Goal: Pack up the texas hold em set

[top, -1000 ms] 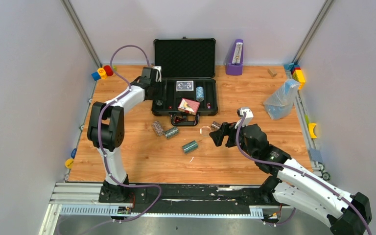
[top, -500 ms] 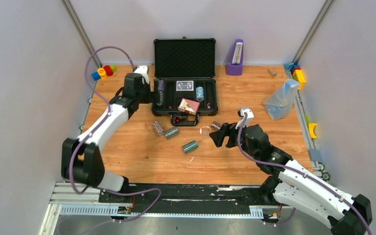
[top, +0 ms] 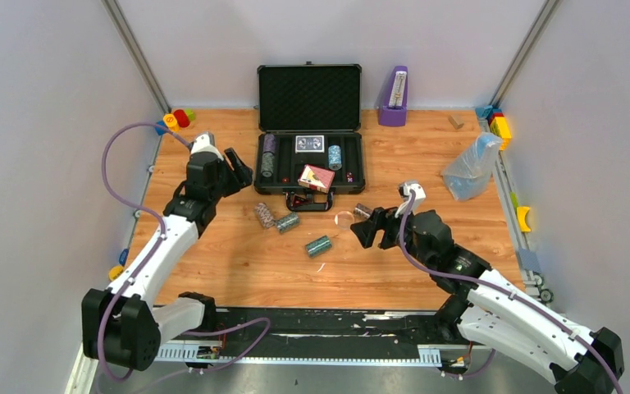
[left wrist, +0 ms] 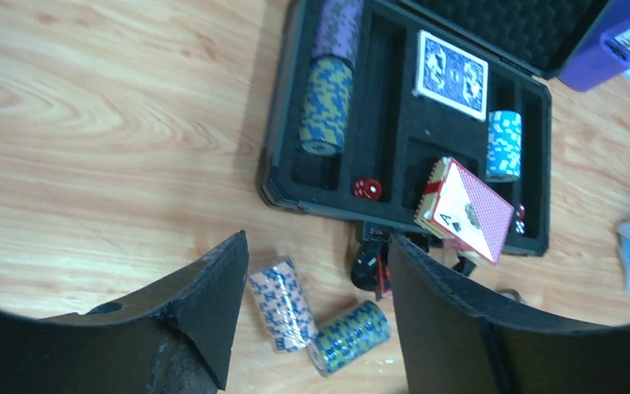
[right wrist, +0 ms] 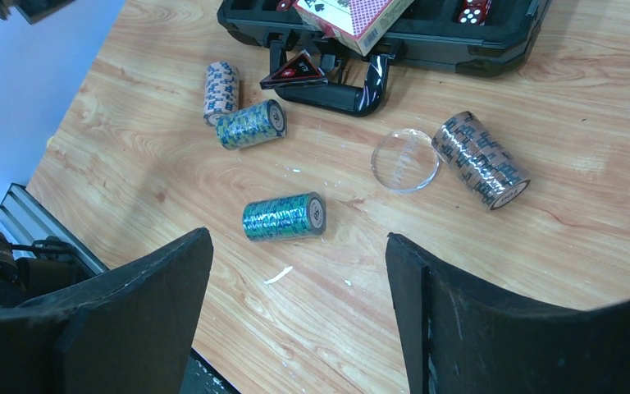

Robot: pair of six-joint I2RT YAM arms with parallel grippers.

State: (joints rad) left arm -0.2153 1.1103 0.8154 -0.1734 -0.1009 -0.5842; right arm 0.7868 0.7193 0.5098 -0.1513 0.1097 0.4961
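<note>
From above, I see the case (top: 272, 187) open at the back of the table, its lid (top: 309, 97) upright. My left gripper (top: 242, 168) hovers just off the case's left side, jaws apart and empty. My right gripper (top: 363, 227) hangs over the boards in front of the case, also spread, holding nothing.

Left wrist: a purple stack (left wrist: 338, 25) and an olive stack (left wrist: 326, 103) lie end to end in the leftmost slot. The blue deck (left wrist: 452, 75) lies flat in its pocket with a blue stack (left wrist: 504, 144) just beside it – the red deck (left wrist: 465, 209) leans tilted at the front rim.

Right wrist: a teal stack (right wrist: 285, 217) lies on its side on the table. A brown stack (right wrist: 481, 159) lies just beside a clear disc (right wrist: 406, 160) – a tan stack (right wrist: 221, 92) and a green stack (right wrist: 252, 124) sit together near the handle (right wrist: 353, 90)
</note>
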